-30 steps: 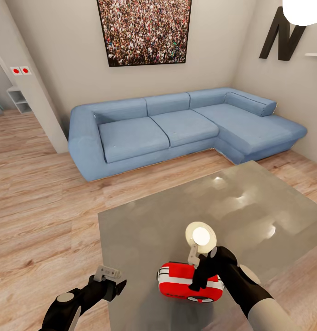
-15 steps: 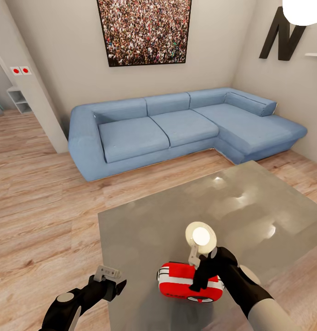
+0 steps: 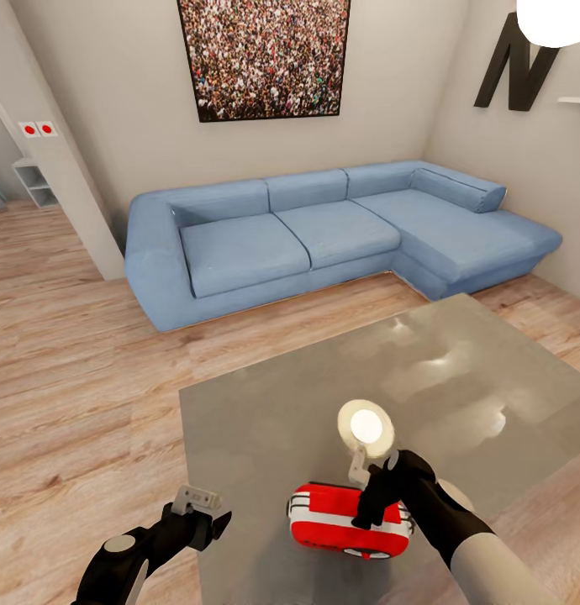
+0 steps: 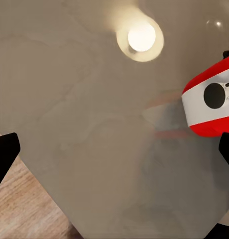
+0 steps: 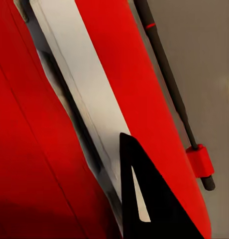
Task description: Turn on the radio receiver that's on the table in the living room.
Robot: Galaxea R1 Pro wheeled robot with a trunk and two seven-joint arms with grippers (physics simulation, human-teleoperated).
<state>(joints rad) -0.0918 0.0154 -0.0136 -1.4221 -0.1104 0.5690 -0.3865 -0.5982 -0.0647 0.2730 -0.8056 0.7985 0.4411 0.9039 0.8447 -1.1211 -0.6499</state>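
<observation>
Head view: radio receiver (image 3: 349, 523) lies near front edge of grey counter (image 3: 265, 420) in living room, blue sofa (image 3: 324, 235) beyond. Your right gripper (image 3: 376, 496) holds it; jaws' spread cannot tell. Since half a second ago, radio tilted slightly in your grip.

Left wrist view: left gripper idle, jaws spread wide over counter, radio's white face beside.

Right wrist view: dark fingertip (image 5: 144, 209) against red casing, thin handle alongside. Hold steadily, avoid sliding radio off edge.
</observation>
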